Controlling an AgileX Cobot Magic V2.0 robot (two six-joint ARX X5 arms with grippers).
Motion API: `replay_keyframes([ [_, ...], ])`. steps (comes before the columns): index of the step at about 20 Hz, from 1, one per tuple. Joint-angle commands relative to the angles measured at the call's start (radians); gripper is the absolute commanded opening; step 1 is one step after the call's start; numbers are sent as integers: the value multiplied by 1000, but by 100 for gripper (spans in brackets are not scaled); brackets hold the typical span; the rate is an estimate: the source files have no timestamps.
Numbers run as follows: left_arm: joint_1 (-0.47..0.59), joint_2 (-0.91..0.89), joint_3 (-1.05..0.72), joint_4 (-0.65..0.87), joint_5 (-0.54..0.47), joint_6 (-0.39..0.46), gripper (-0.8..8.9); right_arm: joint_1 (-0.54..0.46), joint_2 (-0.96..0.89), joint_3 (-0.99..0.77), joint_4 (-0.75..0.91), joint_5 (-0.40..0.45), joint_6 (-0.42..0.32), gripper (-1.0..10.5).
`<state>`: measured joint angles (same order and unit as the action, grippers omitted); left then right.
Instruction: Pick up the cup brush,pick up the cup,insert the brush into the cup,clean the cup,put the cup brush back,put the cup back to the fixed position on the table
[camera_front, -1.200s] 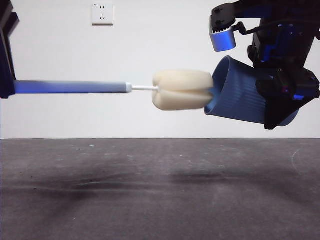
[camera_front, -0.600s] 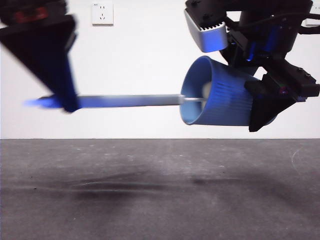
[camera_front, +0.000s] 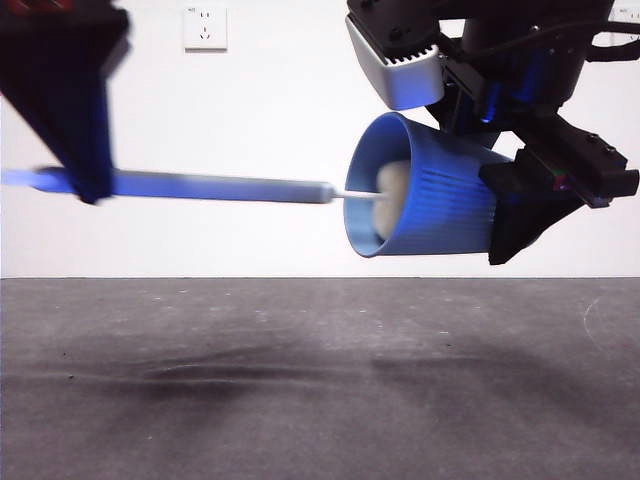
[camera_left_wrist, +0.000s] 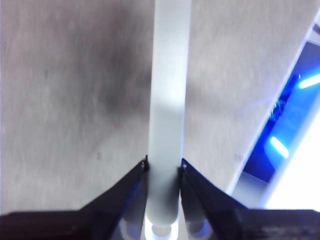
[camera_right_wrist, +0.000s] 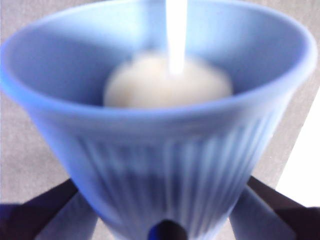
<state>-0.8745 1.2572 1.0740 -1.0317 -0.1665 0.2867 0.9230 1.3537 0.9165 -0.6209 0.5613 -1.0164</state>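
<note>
My right gripper (camera_front: 530, 205) is shut on the blue ribbed cup (camera_front: 425, 190) and holds it on its side well above the table (camera_front: 300, 380), mouth toward the left. My left gripper (camera_front: 85, 180) is shut on the grey handle of the cup brush (camera_front: 220, 186), held level in the air. The cream sponge head (camera_front: 392, 192) sits inside the cup. In the right wrist view the cup (camera_right_wrist: 165, 150) fills the picture with the sponge head (camera_right_wrist: 167, 85) deep inside. In the left wrist view the handle (camera_left_wrist: 167, 100) runs out from between the jaws of my left gripper (camera_left_wrist: 164, 167).
A white wall socket (camera_front: 204, 27) is on the back wall. The silver wrist camera housing (camera_front: 400, 60) of the right arm hangs just above the cup's rim.
The sponge head went from outside the cup's mouth to inside it. The cup moved left and turned level. The left gripper came into view, then drew back a little to the left.
</note>
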Motion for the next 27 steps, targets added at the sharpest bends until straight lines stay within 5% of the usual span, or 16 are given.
replay_keyframes([
  [1,6,-44,8,-69,-17,-55,-9,0,8,3,-16,8,24,-17],
  [9,6,-128,8,-224,-13,-78,-9,1,8,3,-12,17,25,-17],
  [22,-11,93,8,71,97,-51,-9,39,8,3,13,11,25,-17],
  [27,-8,93,8,55,89,-83,-9,43,8,3,7,18,56,-17],
])
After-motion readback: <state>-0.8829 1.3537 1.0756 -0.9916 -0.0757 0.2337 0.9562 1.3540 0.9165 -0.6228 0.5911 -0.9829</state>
